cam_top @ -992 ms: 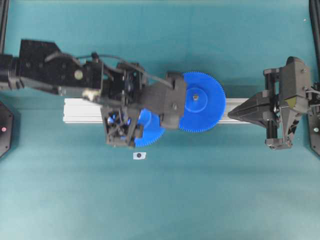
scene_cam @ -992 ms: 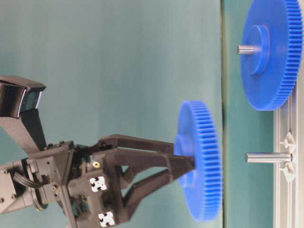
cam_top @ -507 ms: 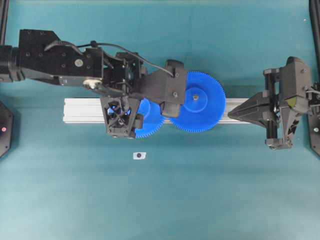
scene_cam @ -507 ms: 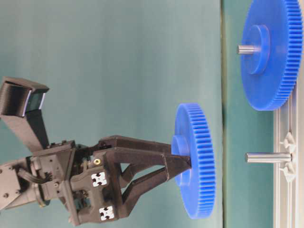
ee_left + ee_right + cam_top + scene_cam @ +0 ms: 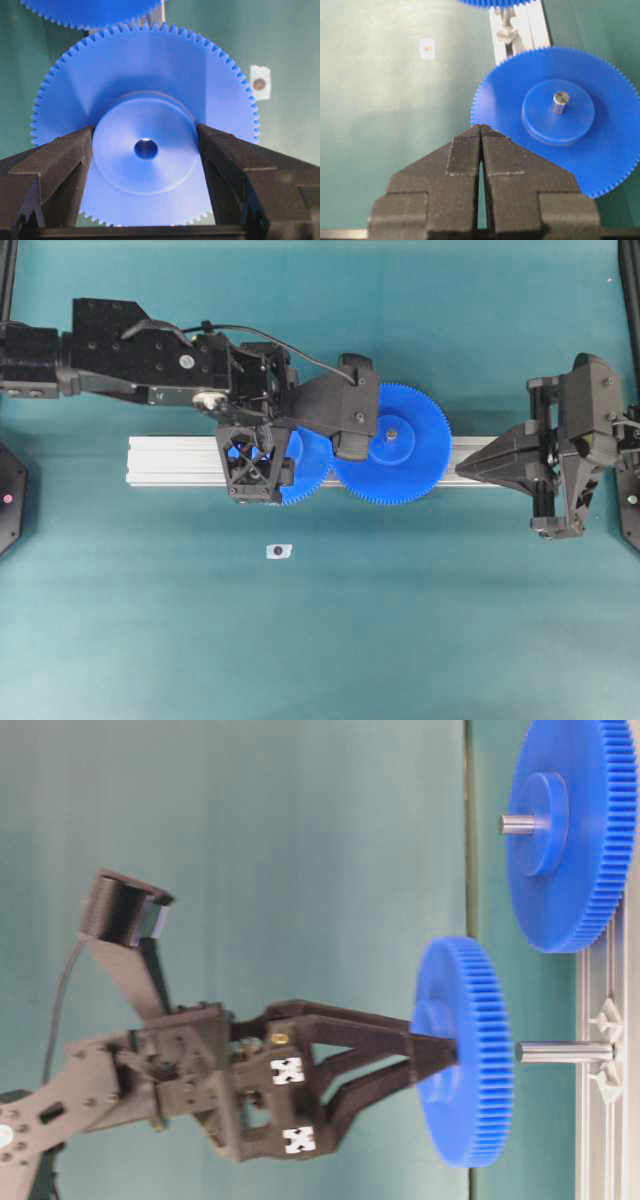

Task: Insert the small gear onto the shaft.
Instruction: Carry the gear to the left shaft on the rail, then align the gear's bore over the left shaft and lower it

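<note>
My left gripper is shut on the raised hub of the small gear, a blue toothed disc held flat. In the left wrist view its fingers press both sides of the hub around the centre hole. The shaft is a silvery pin sticking out of the rail. Its tip sits just short of the gear's face, below the hub. From above, the small gear hangs over the rail beside the larger gear. My right gripper is shut and holds nothing, its tip at the larger gear's rim.
The aluminium rail runs across the middle of the table. The larger blue gear sits on its own pin on that rail. A small white sticker lies on the teal mat in front of the rail. The right arm rests at the rail's right end.
My left gripper has carried the small gear back over the rail and toward the shaft, so the gear's face now nearly meets the pin's tip. The right arm has not moved.
</note>
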Controlling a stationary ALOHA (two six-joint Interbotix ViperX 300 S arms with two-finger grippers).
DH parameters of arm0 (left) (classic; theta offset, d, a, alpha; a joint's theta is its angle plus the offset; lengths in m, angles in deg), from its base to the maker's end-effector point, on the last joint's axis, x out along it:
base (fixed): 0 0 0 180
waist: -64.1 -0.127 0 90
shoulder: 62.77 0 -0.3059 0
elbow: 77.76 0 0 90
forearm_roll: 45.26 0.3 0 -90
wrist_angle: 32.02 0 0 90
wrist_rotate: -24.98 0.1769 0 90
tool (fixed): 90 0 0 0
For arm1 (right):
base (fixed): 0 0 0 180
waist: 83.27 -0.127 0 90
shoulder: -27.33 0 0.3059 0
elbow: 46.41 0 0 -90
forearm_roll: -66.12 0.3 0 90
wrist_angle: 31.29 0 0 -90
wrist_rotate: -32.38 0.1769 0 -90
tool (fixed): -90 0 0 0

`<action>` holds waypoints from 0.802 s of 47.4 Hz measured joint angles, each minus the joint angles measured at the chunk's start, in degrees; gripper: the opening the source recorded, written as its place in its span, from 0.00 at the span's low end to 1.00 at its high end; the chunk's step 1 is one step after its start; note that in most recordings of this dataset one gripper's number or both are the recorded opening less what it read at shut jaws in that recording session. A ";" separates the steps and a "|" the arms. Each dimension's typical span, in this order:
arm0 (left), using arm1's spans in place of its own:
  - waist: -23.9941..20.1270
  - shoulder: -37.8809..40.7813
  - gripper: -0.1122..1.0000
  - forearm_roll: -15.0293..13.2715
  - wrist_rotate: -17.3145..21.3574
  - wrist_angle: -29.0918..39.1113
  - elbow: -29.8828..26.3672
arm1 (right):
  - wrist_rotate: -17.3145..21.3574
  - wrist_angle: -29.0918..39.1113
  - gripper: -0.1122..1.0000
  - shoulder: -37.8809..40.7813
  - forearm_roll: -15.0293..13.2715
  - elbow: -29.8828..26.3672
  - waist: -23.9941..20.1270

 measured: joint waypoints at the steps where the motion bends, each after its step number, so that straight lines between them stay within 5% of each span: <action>1: 0.00 0.00 0.72 0.00 -0.09 -0.26 0.18 | 0.00 0.00 0.13 0.00 0.00 0.00 0.00; 38: -0.09 1.49 0.72 0.00 -0.18 -5.62 3.87 | 0.09 -0.09 0.13 0.00 0.00 0.00 0.00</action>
